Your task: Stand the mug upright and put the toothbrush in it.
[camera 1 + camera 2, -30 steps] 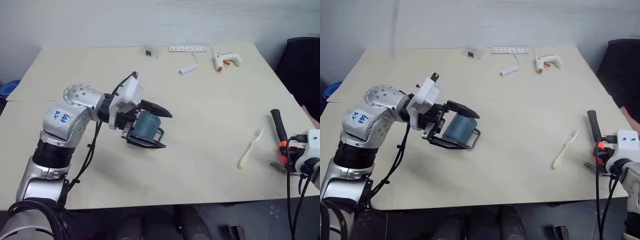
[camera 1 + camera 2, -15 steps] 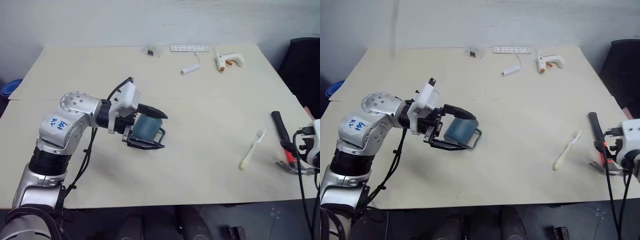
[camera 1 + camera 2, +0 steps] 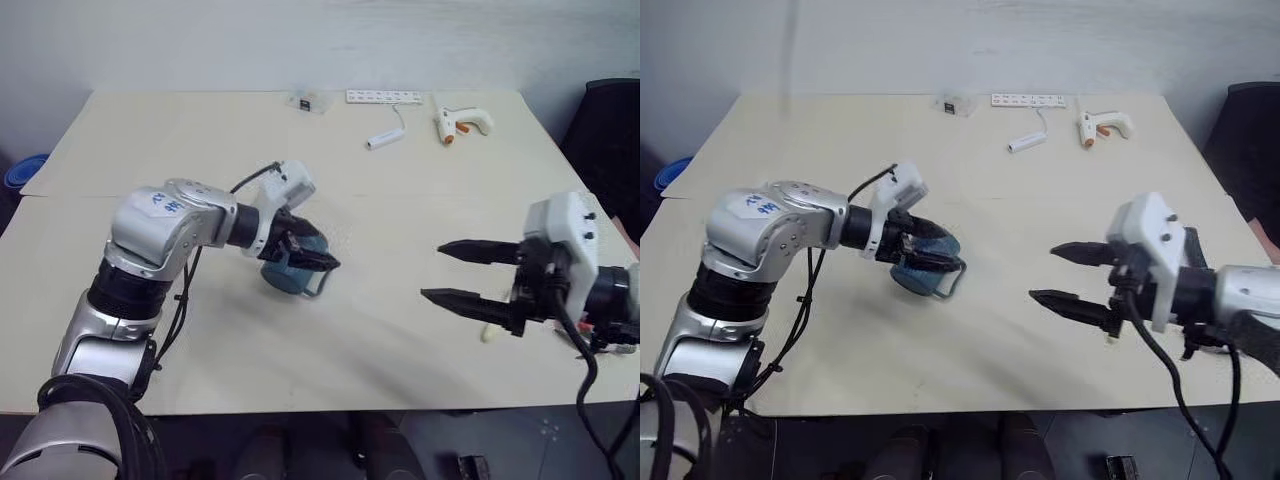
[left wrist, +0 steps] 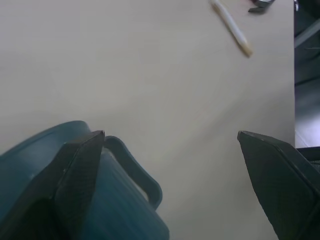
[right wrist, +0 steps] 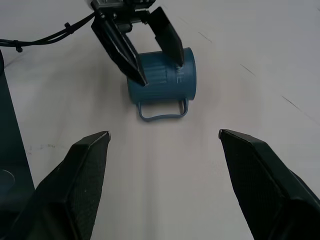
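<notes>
Two grippers are in play; left gripper (image 3: 300,245) sits with its fingers spread wide over the mug (image 3: 291,268), one finger against the ribbed wall, the other standing apart, so no firm grasp is evident; mug lies on its side near the table's (image 3: 400,200) middle, long axis level, handle (image 5: 162,110) resting toward the table, nothing seen inside it; right gripper (image 3: 465,275) hovers released and empty, pointing toward the mug, well apart from it; toothbrush (image 4: 231,28) lies flat by the right arm, the nearer arm for it.
</notes>
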Robot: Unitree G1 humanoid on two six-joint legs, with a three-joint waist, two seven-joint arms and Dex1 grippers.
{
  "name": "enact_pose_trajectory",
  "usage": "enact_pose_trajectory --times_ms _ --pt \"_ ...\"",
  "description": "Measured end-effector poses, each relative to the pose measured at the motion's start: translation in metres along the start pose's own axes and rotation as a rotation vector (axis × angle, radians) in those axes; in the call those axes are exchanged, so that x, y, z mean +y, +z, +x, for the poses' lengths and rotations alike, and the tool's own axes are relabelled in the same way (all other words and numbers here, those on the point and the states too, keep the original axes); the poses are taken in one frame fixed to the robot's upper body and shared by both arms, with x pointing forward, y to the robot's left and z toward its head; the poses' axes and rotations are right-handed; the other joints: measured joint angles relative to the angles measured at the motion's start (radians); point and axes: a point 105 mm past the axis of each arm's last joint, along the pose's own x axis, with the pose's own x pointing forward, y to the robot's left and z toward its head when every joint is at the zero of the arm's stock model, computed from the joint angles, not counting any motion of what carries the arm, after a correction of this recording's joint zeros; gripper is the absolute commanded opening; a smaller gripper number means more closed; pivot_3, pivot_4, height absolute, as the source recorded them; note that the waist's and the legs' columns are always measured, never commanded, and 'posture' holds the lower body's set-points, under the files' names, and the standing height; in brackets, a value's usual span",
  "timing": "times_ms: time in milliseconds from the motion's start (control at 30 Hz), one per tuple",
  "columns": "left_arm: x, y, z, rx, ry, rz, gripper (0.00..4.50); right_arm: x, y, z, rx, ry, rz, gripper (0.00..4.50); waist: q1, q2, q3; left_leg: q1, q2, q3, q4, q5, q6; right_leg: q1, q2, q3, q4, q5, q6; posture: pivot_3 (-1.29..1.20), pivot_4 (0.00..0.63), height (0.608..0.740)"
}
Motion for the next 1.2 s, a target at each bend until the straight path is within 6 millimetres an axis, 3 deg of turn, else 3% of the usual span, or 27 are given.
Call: enact_pose_trajectory --times_ms 500,700,833,933,1100,1200 --pt "0.007 -0.008 0.001 0.102 -0.008 -0.059 4.5 -0.005 -0.009 0.005 -0.009 -0.056 0.026 3.62 -0.003 0.0 0.0 0.004 0.0 0.001 0.0 0.0 -0.001 0.001 0.0 0.0 0.001 -0.001 -0.002 0.0 0.15 0.74" --pt "0.047 -0.039 -0.023 0.222 0.158 -0.014 4.5 -0.007 -0.01 0.005 -0.014 -0.075 0.026 3.62 -0.006 0.002 -0.002 0.019 0.001 0.003 -0.007 0.0 -0.001 0.013 0.001 0.0 0.0 -0.004 -0.006 0.0 0.15 0.74" --pt "0.061 -0.068 -0.024 0.295 0.185 -0.119 4.5 -0.007 -0.013 0.009 -0.004 -0.074 0.028 3.62 -0.002 -0.001 0.0 0.01 0.001 0.0 -0.006 0.0 -0.001 0.006 0.002 -0.001 0.0 -0.003 -0.005 0.0 0.15 0.74" --pt "0.058 -0.062 -0.02 0.285 0.173 -0.102 4.5 -0.007 -0.012 0.01 -0.015 -0.076 0.024 3.62 0.007 -0.001 0.0 -0.004 0.001 -0.002 0.0 0.0 -0.001 -0.005 0.0 -0.002 0.007 -0.003 -0.003 0.0 0.15 0.74" --pt "0.067 -0.064 -0.023 0.273 0.215 -0.123 4.5 -0.01 -0.011 0.01 -0.024 -0.094 0.022 3.62 0.023 -0.001 0.0 -0.005 0.0 0.0 0.0 0.0 -0.001 -0.006 -0.001 -0.002 0.004 -0.002 -0.002 0.0 0.15 0.74" --pt "0.075 -0.064 -0.03 0.25 0.262 -0.141 3.95 -0.012 -0.01 0.009 -0.029 -0.102 0.017 3.65 0.022 -0.001 0.001 -0.004 0.0 0.0 0.001 0.0 -0.001 -0.006 0.0 -0.002 0.002 -0.002 -0.002 0.0 0.15 0.74"
